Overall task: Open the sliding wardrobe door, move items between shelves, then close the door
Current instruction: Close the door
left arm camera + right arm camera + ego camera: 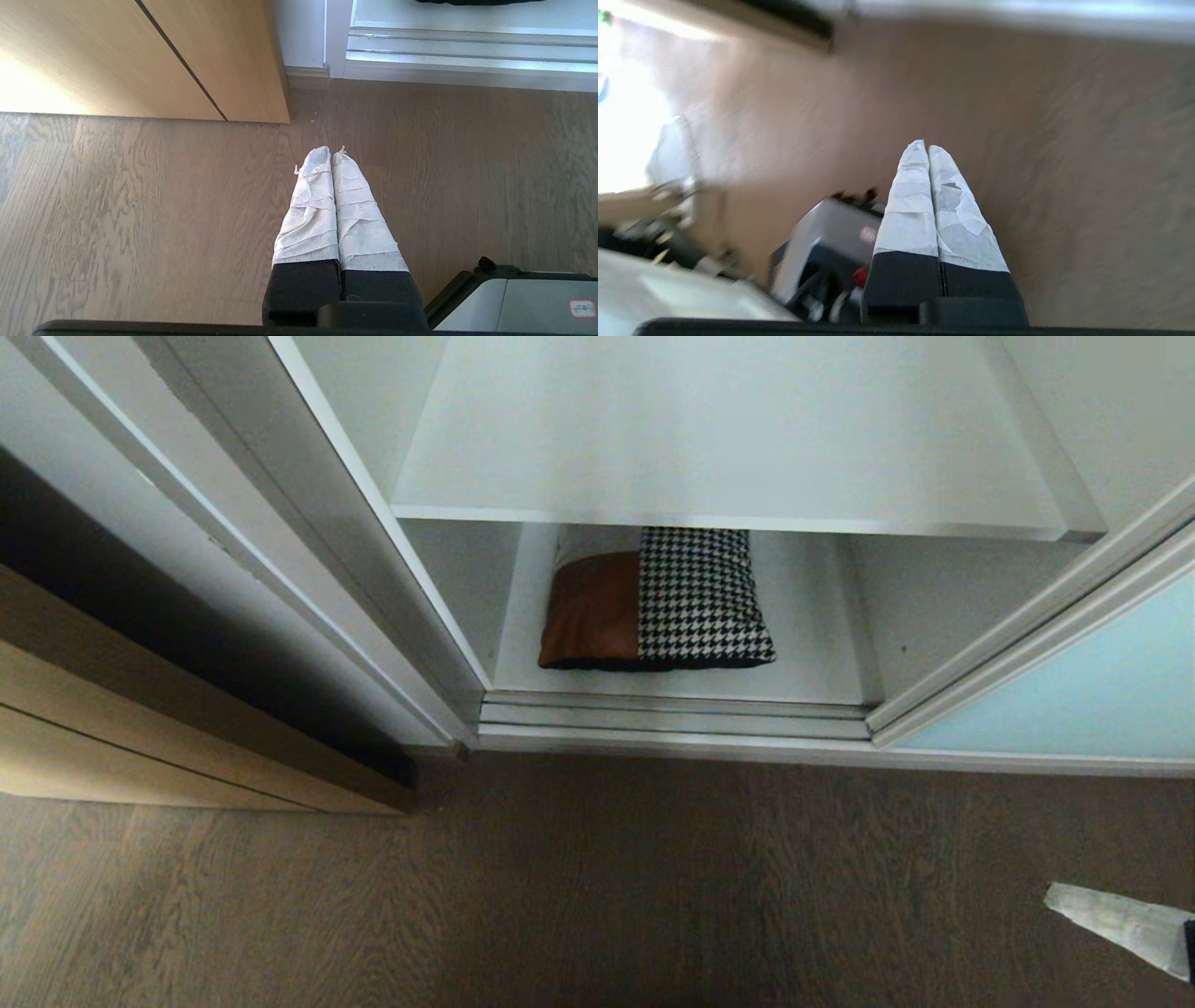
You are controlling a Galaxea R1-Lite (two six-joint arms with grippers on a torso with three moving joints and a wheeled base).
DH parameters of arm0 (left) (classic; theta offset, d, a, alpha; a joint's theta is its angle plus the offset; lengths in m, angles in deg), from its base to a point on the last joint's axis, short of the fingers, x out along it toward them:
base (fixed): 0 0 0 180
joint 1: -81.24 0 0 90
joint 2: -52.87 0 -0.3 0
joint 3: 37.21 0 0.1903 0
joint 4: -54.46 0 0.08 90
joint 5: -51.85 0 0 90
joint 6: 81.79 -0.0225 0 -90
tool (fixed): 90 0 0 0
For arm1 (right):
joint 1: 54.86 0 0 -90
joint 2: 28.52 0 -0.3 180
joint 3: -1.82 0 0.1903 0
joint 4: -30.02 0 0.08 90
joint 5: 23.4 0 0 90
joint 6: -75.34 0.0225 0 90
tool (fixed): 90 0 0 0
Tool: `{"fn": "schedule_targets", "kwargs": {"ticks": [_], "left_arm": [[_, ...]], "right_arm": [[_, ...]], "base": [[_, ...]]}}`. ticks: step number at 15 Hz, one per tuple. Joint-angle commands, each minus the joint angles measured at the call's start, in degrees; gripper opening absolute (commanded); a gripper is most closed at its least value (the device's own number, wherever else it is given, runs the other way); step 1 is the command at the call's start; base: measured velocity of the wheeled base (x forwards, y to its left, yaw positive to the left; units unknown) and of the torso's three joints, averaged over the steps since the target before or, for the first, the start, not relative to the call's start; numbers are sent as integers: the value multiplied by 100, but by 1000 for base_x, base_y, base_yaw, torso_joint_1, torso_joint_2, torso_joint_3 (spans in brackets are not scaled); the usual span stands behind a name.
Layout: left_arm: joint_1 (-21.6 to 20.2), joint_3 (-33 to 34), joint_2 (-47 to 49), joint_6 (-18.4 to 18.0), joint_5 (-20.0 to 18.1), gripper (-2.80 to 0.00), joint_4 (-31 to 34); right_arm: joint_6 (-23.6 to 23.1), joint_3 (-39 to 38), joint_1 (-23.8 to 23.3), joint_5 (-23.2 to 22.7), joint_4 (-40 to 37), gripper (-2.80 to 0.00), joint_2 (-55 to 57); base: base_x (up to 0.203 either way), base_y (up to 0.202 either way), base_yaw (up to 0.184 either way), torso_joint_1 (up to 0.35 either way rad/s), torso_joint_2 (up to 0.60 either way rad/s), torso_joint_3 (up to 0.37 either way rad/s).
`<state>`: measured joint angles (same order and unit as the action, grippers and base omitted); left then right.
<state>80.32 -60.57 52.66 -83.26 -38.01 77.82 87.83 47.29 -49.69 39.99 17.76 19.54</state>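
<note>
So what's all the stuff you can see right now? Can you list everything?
cushion: one, tan-brown and black-and-white houndstooth, on the bottom shelf.
shelves: two, white, one above the cushion, one under it.
sliding wardrobe door: one, pale blue-green, slid to the right.
wood door: one, light wood, left of the wardrobe.
floor: one, grey-brown wood, in front.
left gripper: one, white-wrapped fingers shut, over the floor.
right gripper: one, white-wrapped fingers shut, over the floor.

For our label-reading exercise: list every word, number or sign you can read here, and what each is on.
None can be read.
Small red-and-white sticker on the robot's grey base, left wrist view: too small to read.
Reddish mark on that base, right wrist view: blurred.
</note>
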Motion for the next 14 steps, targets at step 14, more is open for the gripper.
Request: {"fn": "schedule_targets", "kwargs": {"ticks": [14], "left_arm": [[-3,0,21,-2,4,-280,0]], "right_arm": [[-213,-671,589,4014,-1163,-280,-3217]], "base": [[0,0,0,0,0,0]]}}
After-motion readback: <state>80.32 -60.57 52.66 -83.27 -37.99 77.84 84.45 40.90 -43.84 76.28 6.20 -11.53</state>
